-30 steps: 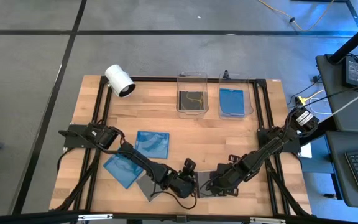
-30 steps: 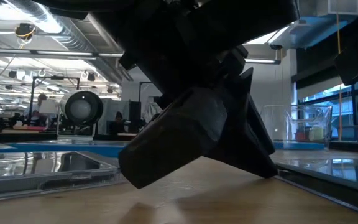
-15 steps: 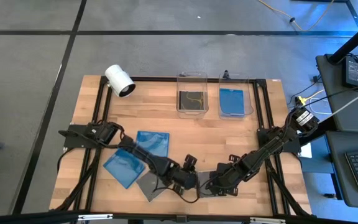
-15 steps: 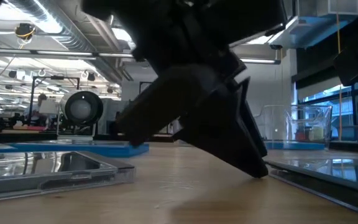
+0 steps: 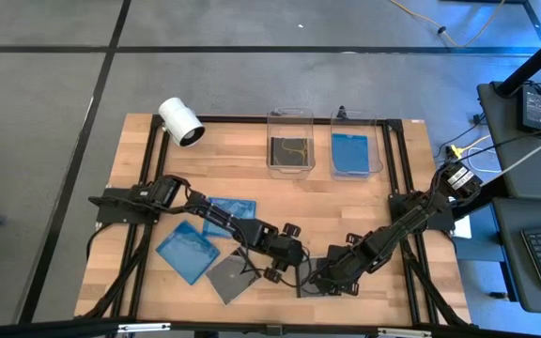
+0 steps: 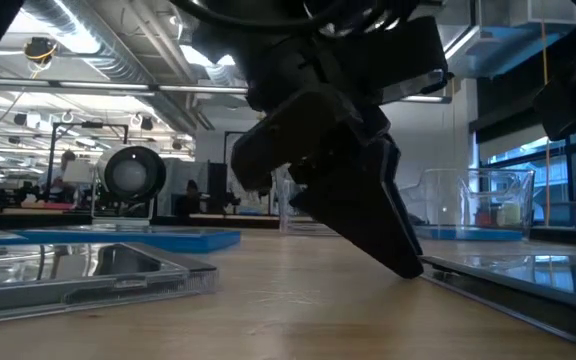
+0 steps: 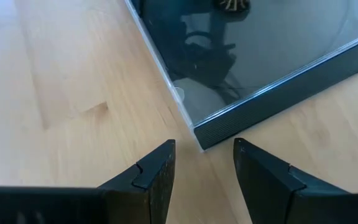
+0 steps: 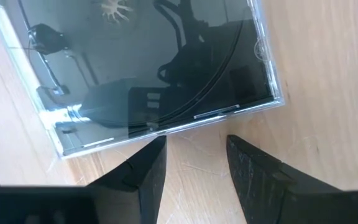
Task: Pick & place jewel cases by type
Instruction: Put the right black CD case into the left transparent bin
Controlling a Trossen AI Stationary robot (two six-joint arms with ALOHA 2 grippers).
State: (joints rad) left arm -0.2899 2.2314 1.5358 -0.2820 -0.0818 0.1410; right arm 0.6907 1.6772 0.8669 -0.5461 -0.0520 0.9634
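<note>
My left gripper [image 5: 294, 266] [image 7: 204, 162] is open and low over the table's near middle. Its fingertips stand just short of a corner [image 7: 201, 138] of a dark jewel case [image 7: 266, 56]. My right gripper [image 5: 316, 279] [image 8: 194, 152] is open too and faces the long edge [image 8: 166, 127] of a dark case [image 8: 148, 68] lying flat. In the high view the arms mostly cover that case. Another dark grey case [image 5: 233, 278] and two blue cases [image 5: 188, 250] [image 5: 233, 214] lie flat to the left.
At the far edge stand two clear bins. The left one [image 5: 289, 120] holds a dark case and the right one [image 5: 355, 117] a blue case. A white cylindrical camera [image 5: 180, 122] lies at the far left corner. Bare wood shows between the bins and the grippers.
My left gripper has drawn back from the near edge toward the far edge. It came off the dark grey case at the near left, which now shows more fully. My right gripper has not moved.
</note>
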